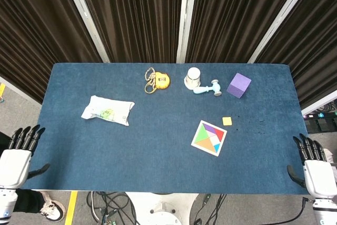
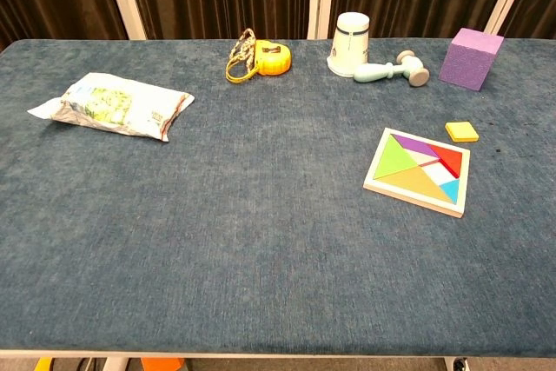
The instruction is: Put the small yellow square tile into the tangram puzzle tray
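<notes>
The small yellow square tile (image 1: 227, 121) (image 2: 461, 131) lies flat on the blue table, just beyond the far right corner of the tangram puzzle tray (image 1: 209, 137) (image 2: 419, 171). The tray holds several coloured pieces. My left hand (image 1: 17, 156) hangs off the table's near left corner with its fingers spread and nothing in it. My right hand (image 1: 314, 167) is off the near right corner, likewise spread and holding nothing. Neither hand shows in the chest view.
A snack bag (image 1: 107, 110) lies at the left. Along the far edge are a yellow tape measure (image 1: 157, 81), a white cup (image 1: 194, 77), a light blue toy hammer (image 1: 208, 89) and a purple cube (image 1: 239, 85).
</notes>
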Controlling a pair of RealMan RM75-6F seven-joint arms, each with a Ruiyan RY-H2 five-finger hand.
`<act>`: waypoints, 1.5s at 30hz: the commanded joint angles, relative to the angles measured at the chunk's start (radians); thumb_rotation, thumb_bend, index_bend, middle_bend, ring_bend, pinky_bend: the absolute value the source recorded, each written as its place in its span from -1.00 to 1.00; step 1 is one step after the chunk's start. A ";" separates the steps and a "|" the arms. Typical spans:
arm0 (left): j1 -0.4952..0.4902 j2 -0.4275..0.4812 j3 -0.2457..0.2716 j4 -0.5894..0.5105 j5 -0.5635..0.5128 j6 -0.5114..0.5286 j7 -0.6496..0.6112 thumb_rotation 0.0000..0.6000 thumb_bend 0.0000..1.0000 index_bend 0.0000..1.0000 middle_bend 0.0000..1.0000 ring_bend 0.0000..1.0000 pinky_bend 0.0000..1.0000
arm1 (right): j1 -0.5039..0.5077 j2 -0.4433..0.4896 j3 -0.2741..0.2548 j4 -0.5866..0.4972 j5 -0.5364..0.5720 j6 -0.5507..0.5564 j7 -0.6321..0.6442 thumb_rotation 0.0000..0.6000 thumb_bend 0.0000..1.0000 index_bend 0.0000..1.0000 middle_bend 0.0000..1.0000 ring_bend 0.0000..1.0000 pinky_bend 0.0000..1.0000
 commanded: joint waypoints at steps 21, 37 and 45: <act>-0.004 -0.015 -0.004 0.016 -0.007 -0.005 -0.016 1.00 -1.00 -0.84 -0.92 -1.00 -0.91 | 0.325 -0.003 0.100 0.078 0.129 -0.449 -0.208 1.00 -0.44 -1.00 -1.00 -1.00 -1.00; -0.003 -0.017 -0.009 0.045 -0.032 -0.014 -0.061 1.00 -1.00 -0.84 -0.92 -1.00 -0.90 | 0.549 -0.182 0.147 0.195 0.288 -0.684 -0.385 1.00 -0.44 -1.00 -1.00 -1.00 -1.00; 0.004 -0.012 -0.018 0.066 -0.054 -0.007 -0.087 1.00 -1.00 -0.85 -0.92 -1.00 -0.90 | 0.603 -0.254 0.156 0.237 0.349 -0.710 -0.411 1.00 -0.44 -1.00 -1.00 -1.00 -1.00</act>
